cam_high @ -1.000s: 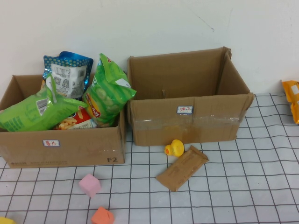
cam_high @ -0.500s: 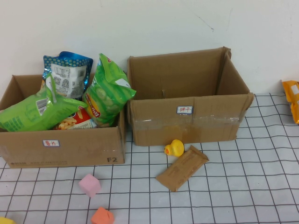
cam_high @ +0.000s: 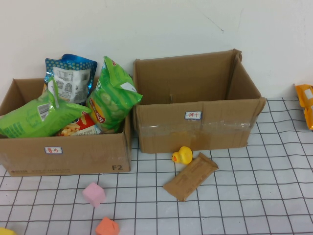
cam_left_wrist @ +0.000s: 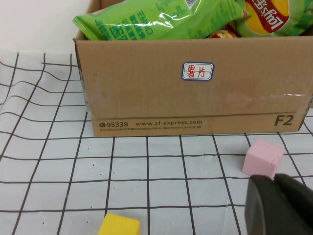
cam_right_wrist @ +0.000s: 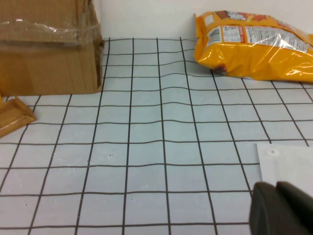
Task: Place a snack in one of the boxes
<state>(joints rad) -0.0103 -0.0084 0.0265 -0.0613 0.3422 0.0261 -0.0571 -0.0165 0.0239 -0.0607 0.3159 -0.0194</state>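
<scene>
Your left gripper [cam_left_wrist: 281, 205] and right gripper [cam_right_wrist: 283, 208] are sitting lower right of their wrist views; both are clenched.

The left box [cam_high: 66, 154] sits at nine o'clock, holding the snack bags [cam_high: 111, 95]. The right box [cam_high: 195, 125] stands just beside it at twelve. The duck [cam_high: 183, 155] and flat packet [cam_high: 190, 176] lie before the right box; another bag [cam_high: 305, 105] lies at three o'clock.

The left gripper [cam_left_wrist: 279, 205] hangs near the cube [cam_left_wrist: 263, 157]; the right gripper [cam_right_wrist: 281, 209] hangs over the table [cam_right_wrist: 161, 161].
</scene>
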